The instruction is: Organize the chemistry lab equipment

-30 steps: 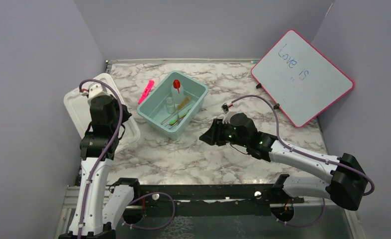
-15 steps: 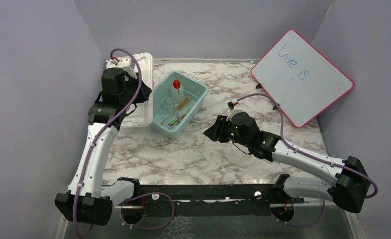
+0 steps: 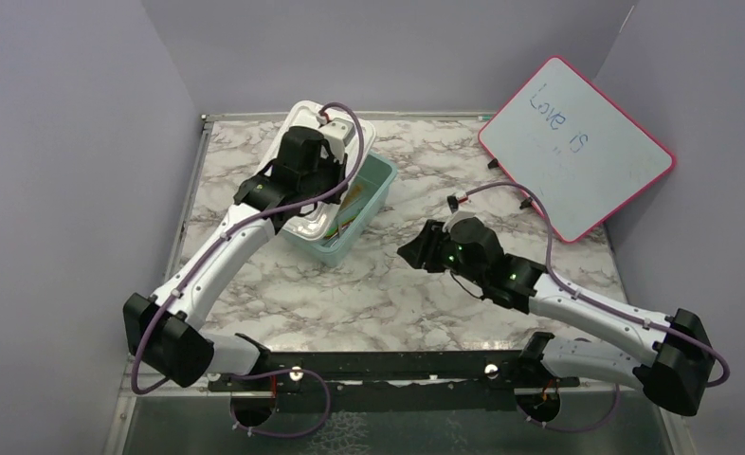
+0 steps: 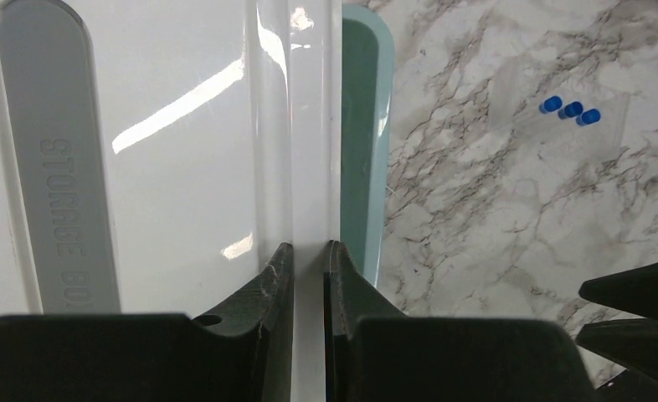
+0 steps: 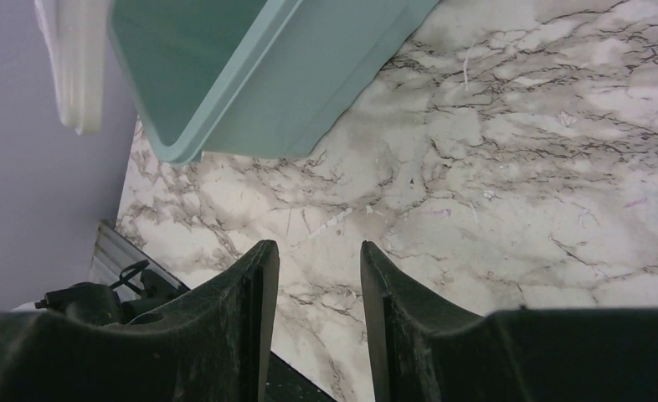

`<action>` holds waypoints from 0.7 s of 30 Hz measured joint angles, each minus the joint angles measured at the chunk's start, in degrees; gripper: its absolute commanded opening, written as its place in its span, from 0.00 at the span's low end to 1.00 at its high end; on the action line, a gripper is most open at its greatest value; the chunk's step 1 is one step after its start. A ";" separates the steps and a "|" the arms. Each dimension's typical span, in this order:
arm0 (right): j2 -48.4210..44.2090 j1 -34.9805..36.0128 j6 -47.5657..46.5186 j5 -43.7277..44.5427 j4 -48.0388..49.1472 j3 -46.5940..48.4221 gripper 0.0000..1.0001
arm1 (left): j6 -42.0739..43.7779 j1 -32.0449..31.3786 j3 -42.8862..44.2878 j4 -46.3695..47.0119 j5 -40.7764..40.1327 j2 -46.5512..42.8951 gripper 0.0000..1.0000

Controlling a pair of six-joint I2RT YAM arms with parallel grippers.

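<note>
My left gripper is shut on the rim of a white storage lid and holds it over the teal bin. In the left wrist view the jaws pinch the lid's edge, with the bin's rim just beside it. The lid and arm hide most of the equipment in the bin; a tan brush and a green tool peek out. Three tiny blue-capped pieces lie on the marble right of the bin. My right gripper is open and empty, well above the table right of the bin.
A pink-framed whiteboard leans at the back right. Purple walls close in the left, back and right sides. The lid's corner shows above the bin in the right wrist view. The marble tabletop lies in front.
My left arm has swung the white lid from the table's left side rightward to over the teal bin, hiding the pink marker. My right gripper has shifted slightly right.
</note>
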 measured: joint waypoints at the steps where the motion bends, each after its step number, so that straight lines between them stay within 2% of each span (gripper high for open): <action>1: -0.68 0.00 0.24 0.44 -0.24 -0.33 0.46 | 1.16 -0.48 0.00 -0.15 -0.09 1.14 0.01; 10: -2.10 0.00 1.36 1.97 -1.51 -2.27 0.45 | 6.05 -3.93 0.46 -0.22 -0.07 6.34 0.01; 21: -3.10 0.00 2.03 2.51 -1.66 -3.30 0.46 | 3.15 -4.81 3.67 -4.94 -0.24 13.92 0.01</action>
